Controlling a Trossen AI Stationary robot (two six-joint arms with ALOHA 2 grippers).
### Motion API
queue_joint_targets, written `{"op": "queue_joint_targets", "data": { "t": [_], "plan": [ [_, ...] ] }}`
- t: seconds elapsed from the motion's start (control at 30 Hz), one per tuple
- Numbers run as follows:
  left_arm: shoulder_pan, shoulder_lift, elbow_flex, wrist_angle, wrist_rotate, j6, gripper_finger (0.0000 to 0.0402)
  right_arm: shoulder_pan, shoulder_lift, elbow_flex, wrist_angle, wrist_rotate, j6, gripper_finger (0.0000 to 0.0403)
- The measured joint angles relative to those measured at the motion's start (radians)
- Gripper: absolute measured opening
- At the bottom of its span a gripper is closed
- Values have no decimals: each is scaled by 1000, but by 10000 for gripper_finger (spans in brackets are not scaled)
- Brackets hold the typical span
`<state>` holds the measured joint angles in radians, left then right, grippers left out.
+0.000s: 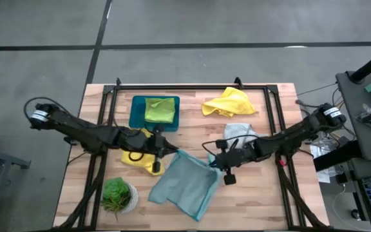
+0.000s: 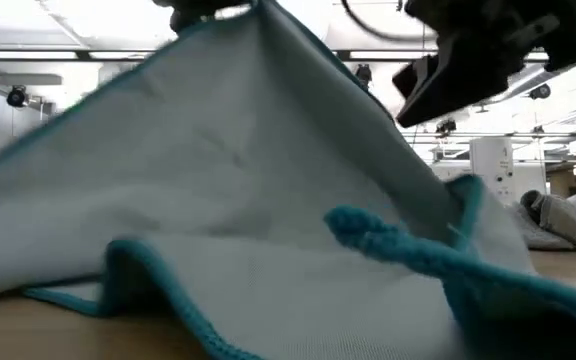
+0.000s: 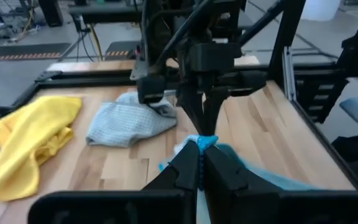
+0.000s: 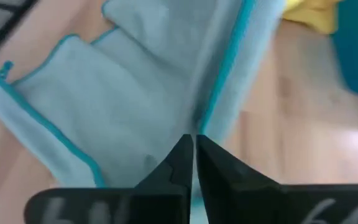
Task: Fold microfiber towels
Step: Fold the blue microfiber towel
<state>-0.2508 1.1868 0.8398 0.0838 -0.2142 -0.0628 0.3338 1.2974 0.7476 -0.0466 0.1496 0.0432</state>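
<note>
High view: blue towel (image 1: 187, 183) draped near the bench's (image 1: 269, 200) front edge, one corner lifted by left gripper (image 1: 170, 149), right gripper (image 1: 219, 169) at its edge; both pinch it. Yellow towel (image 1: 139, 156) half hidden under left arm. Lime towel (image 1: 160, 109) in tray (image 1: 138, 115); second yellow (image 1: 228, 102) near back edge; grey (image 1: 239, 134) partly covered by right arm.

Low view: filled by blue cloth, teal hem; bright ceiling lights behind.

Left wrist: fingers (image 3: 225, 175) clamp blue corner.

Right wrist: fingers (image 4: 217, 168) closed on blue edge.
</note>
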Motion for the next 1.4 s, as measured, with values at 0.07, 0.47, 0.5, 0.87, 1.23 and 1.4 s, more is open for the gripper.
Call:
{"op": "queue_joint_targets", "data": {
  "t": [0.07,0.47,0.5,0.87,1.23,1.4],
  "plan": [
    [0,-43,6,-50,0,0,0,0,-29,45,-114,58,-28,9],
    [-32,-133,10,-361,9,-265,0,-1,-88,143,-336,191,-83,8],
    [-41,-123,4,-378,13,-295,0,-1,-82,134,-333,191,-70,8],
    [-81,-28,0,-372,12,-431,0,-27,139,64,-35,61,161,46],
    [-82,-28,0,-347,9,-430,0,-169,364,191,-10,196,227,129],
    [-84,-28,0,-347,5,-430,0,-216,423,228,-14,144,158,143]
  ]
}}
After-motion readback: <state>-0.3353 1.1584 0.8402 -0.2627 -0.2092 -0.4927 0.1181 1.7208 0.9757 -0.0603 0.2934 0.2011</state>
